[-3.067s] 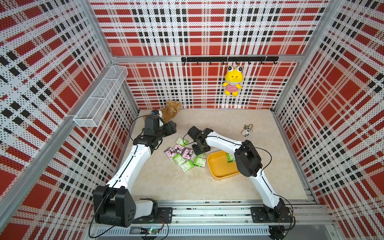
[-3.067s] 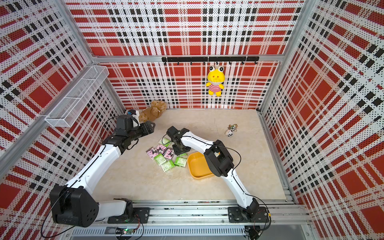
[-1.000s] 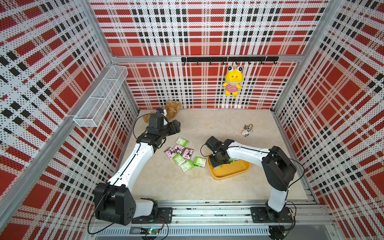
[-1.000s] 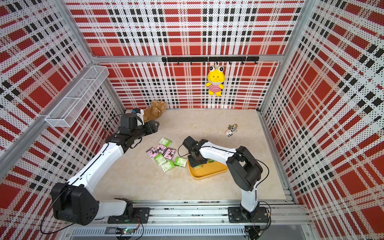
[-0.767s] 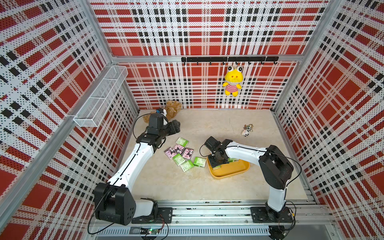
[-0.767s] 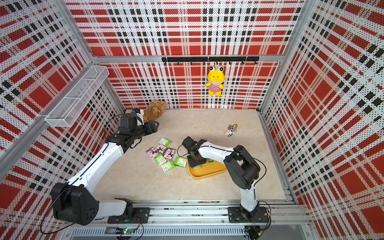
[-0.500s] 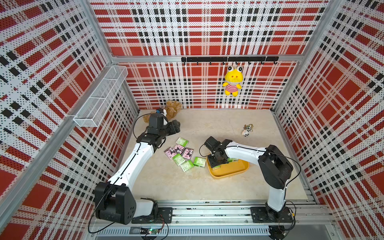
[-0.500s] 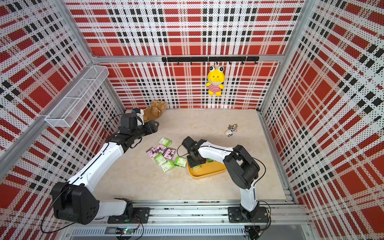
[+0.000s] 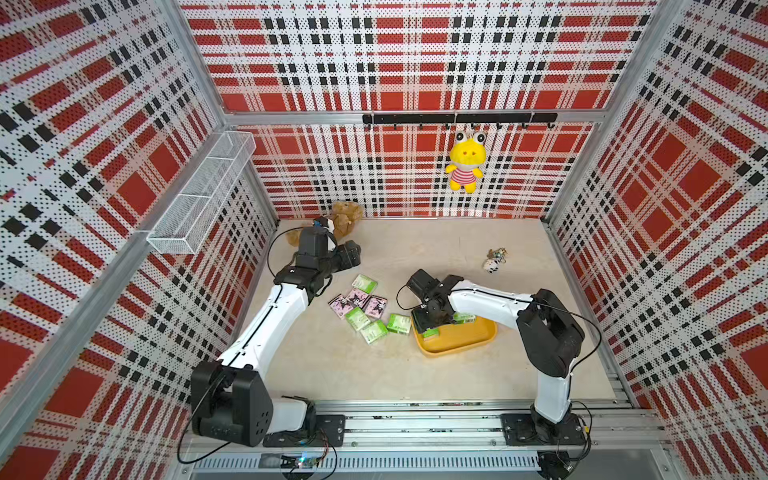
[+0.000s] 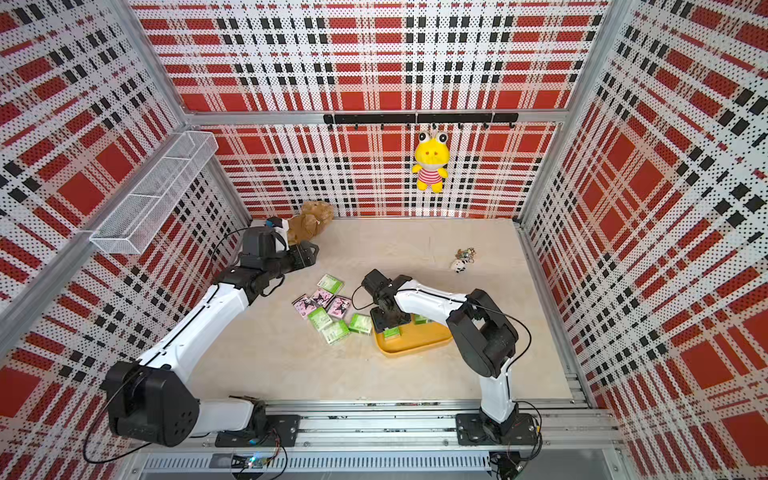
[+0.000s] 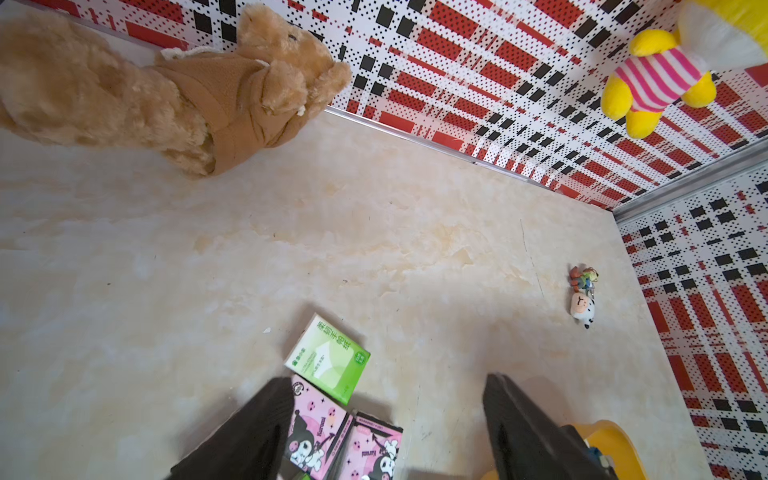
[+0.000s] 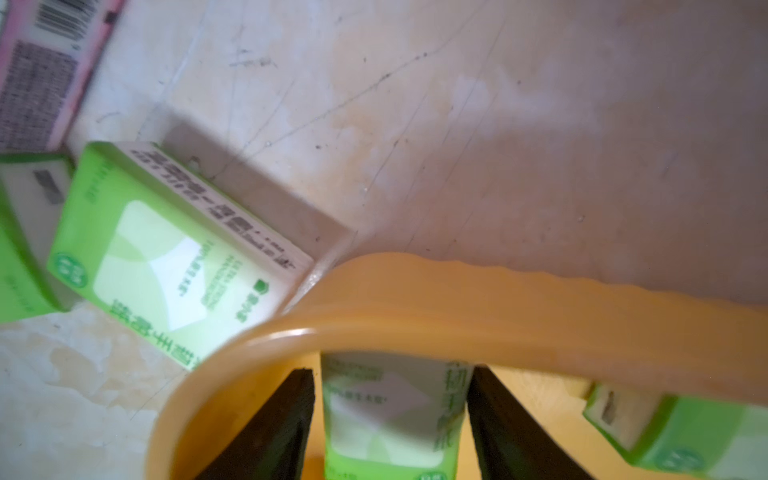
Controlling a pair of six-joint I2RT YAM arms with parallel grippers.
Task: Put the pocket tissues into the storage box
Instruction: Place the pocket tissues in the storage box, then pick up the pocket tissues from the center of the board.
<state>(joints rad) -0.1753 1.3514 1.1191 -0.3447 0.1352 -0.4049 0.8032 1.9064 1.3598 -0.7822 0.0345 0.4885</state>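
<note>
Fingers (image 12: 282,424) of the right gripper (image 12: 390,374) are seen parted inside the storage box (image 12: 457,299), a shallow yellow-orange plastic tray with a smooth, rounded rim. A green-and-white pack of pocket tissues (image 12: 386,415) is framed between them (a sliver of tray shows beside one finger). A second green pack (image 12: 673,432) is seen farther along the same tray. Just outside the rim a third green pack (image 12: 166,257) is laid flat beside the box wall. Beyond it, on the mottled beige tabletop (image 9: 415,249), three more green packs and three pink packs (image 9: 357,300) printed with a black cartoon figure are clustered, some touching. Above that cluster the left gripper (image 11: 387,384) is held with its black fingers (image 11: 257,432) wide apart and nothing between them. Farther off, a small black-and-white keychain toy (image 9: 491,265), a furry brown plush (image 9: 347,216) and a yellow plush (image 9: 465,166) hung from a black hook rail (image 9: 457,118) are pictured against perforated red plaid walls (image 9: 374,62).
</note>
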